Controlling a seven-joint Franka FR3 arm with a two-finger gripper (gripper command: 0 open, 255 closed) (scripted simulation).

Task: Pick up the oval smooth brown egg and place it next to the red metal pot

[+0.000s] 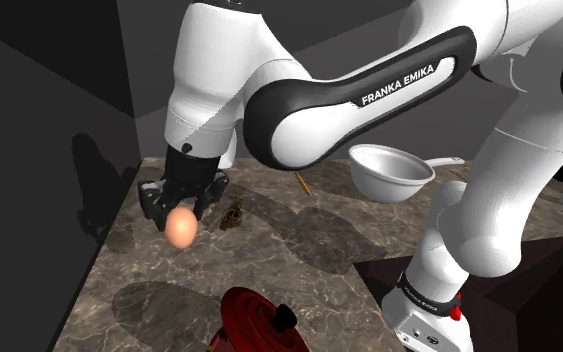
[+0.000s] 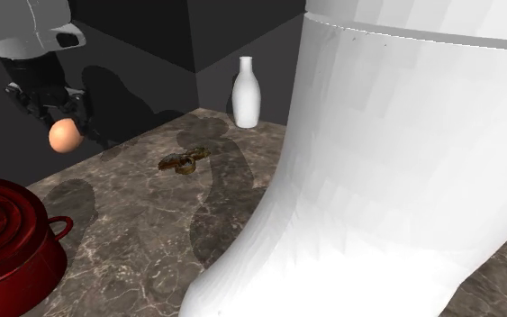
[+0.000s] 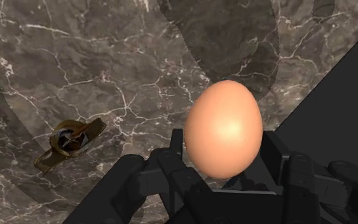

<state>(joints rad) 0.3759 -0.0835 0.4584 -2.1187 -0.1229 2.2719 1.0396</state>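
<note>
My pincer [image 1: 180,212] pinches the brown egg [image 1: 180,228], up in the air over the bench [image 1: 319,250]. Picking up is done. Left to do: put it down beside the red pot [image 1: 259,322] nearby.

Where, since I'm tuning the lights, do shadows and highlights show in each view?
Shoulder view: soft arm shadows blotch the marble counter and the wall behind the pincer; second exterior view: dim shadows cross the counter toward the white bottle; wrist view: a soft highlight sits on the egg, a broad shadow on the marble beyond it.
</note>
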